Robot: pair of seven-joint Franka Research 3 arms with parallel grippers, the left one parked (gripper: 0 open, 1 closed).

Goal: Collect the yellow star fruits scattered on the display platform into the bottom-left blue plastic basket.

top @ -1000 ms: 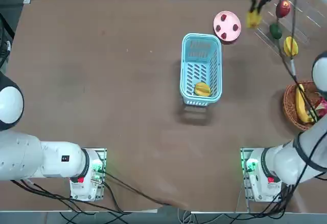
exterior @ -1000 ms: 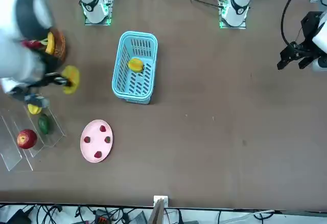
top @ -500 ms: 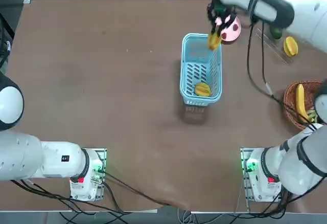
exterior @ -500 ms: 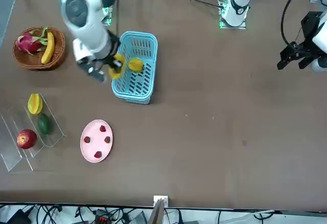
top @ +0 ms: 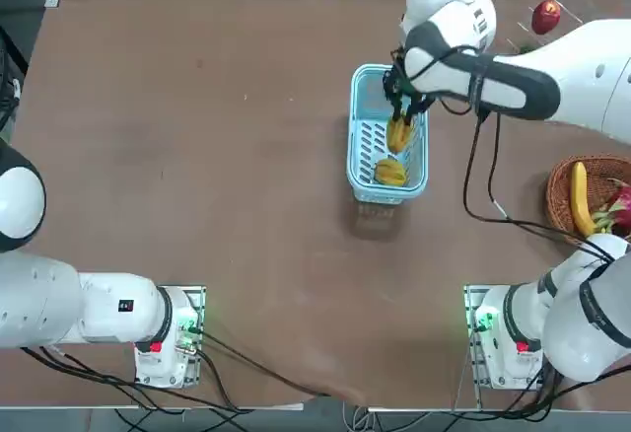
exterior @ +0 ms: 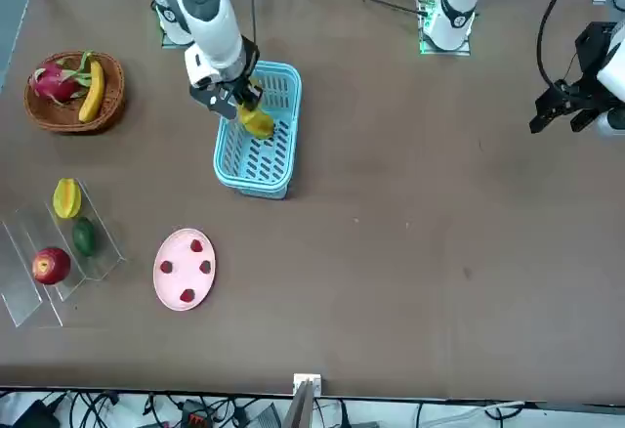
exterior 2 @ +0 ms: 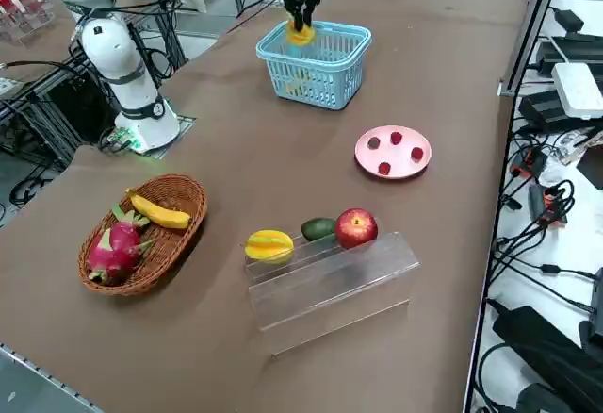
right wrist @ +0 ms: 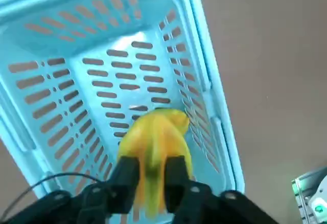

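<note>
From above, with 12 o'clock farthest from the robot, the right gripper (right wrist: 152,178) is over the light blue plastic basket (top: 359,161). It is still pinching the yellow ridged star fruit (right wrist: 156,144) there. Another yellow star fruit (top: 390,173) sits in the basket near 6 o'clock. The third yellow star fruit (exterior 2: 269,245) is on the clear tiered rack (exterior 2: 330,286), at its 6 o'clock end. A round pink plate (exterior: 184,286) lies at the basket's 1 o'clock.

1 red apple (exterior 2: 356,228), 1 pink plate (exterior 2: 405,167), 1 wicker basket (exterior 2: 185,194) holding 1 banana (exterior 2: 160,212)
</note>
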